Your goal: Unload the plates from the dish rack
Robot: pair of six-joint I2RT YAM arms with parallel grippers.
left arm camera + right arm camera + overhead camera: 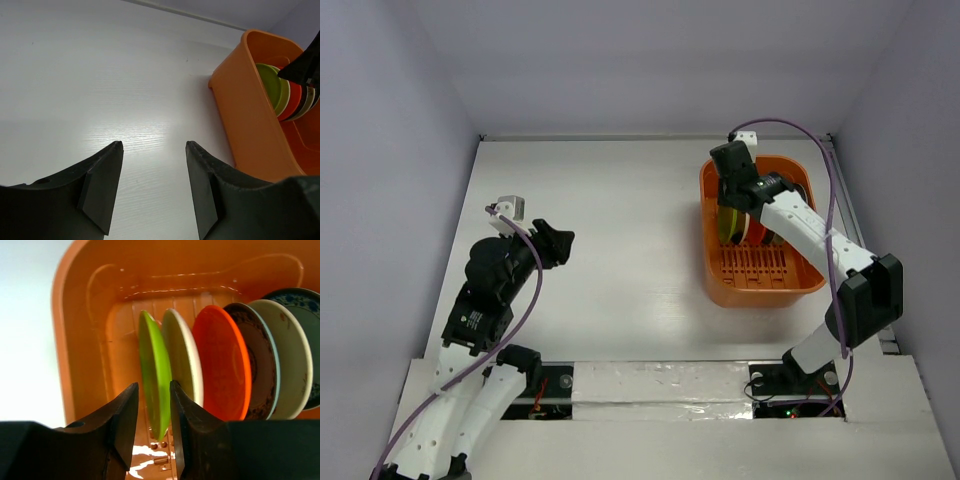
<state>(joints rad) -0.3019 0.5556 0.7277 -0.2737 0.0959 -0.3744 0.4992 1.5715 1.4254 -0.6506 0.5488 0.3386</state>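
White table [620,250], pale grey walls [650,60], orange dish rack [760,296] far right.
Plates [220,365] stand upright in rack; right gripper [153,390] parted astride lime green plate [154,355]; left gripper [154,160] spread wide over table, left.

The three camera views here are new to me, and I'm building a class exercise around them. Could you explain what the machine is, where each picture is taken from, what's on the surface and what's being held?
This is a pair of robot arms bolted to a white table. The top view looks down from above and behind. It shows the left arm on the left and the right arm reaching into an orange plastic dish rack.

The other two pictures come from a camera on each wrist, so each shows its own end effector, the two-fingered grasping part. The left end effector is open above the table and holds nothing. The right end effector has a finger on either side of a lime green round plate. That plate is first in a row standing on edge, followed by a cream plate and a red-orange plate. Whether it grips the plate yet is unclear.
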